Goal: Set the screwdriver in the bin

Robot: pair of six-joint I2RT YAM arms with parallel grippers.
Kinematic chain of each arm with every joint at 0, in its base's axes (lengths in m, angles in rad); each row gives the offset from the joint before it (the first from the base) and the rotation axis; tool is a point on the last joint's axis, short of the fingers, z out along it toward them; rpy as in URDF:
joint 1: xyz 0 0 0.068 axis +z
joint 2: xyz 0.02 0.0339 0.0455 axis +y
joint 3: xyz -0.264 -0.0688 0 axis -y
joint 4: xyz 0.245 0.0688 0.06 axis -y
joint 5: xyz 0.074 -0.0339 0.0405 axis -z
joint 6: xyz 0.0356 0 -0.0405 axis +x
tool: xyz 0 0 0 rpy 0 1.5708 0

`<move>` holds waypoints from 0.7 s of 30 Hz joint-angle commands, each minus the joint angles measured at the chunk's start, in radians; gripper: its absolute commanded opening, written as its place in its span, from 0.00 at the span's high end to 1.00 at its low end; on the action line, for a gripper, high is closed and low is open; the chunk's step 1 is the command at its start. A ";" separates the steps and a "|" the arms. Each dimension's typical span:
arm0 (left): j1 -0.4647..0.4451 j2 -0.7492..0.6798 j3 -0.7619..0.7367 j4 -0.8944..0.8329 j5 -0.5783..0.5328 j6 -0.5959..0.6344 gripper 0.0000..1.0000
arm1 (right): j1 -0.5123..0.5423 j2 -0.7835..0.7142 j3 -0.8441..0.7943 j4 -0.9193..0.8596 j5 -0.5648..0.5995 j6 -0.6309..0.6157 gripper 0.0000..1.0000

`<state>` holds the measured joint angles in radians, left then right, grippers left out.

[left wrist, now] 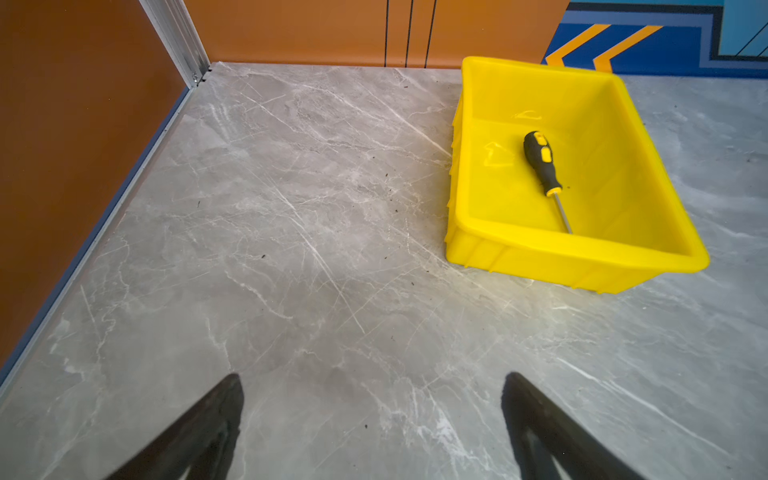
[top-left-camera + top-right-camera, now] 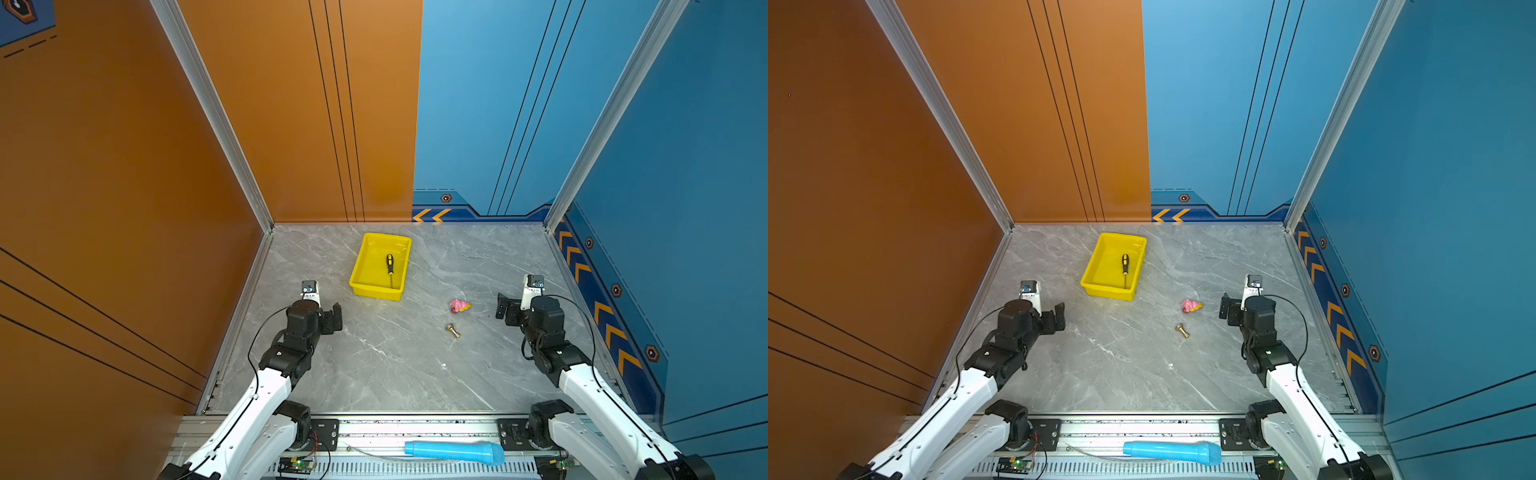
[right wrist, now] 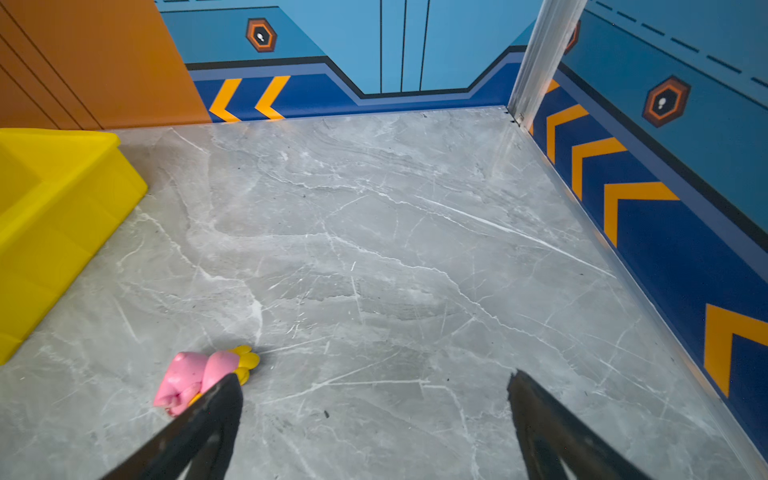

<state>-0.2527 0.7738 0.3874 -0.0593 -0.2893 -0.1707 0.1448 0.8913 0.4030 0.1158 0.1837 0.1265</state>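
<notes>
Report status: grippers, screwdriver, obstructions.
Left gripper open, empty. Right gripper open, empty. Screwdriver lying flat inside bin. Nothing in the way; pink toy, brass fitting lie apart from bin.

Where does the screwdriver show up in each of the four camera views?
Top view: the screwdriver lies inside the bin, right of its middle, handle at the far end.
Top view: the screwdriver lies at the same spot in the bin.
Left wrist view: the screwdriver lies on the bin's floor.
Right wrist view: not in it; only the bin's outer corner shows.
Shared landmark: the yellow bin.
</notes>
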 commanded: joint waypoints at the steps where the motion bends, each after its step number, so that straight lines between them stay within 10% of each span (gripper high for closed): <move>1: 0.033 -0.013 -0.050 0.168 -0.166 0.026 0.02 | -0.042 0.047 -0.056 0.202 -0.034 -0.035 0.00; 21: 0.221 0.522 -0.073 0.789 -0.041 0.048 0.02 | -0.130 0.437 -0.085 0.677 -0.062 -0.021 0.00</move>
<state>-0.0395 1.2667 0.2882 0.6327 -0.3607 -0.1139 0.0257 1.3224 0.3275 0.6838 0.1276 0.1211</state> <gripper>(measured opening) 0.979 0.998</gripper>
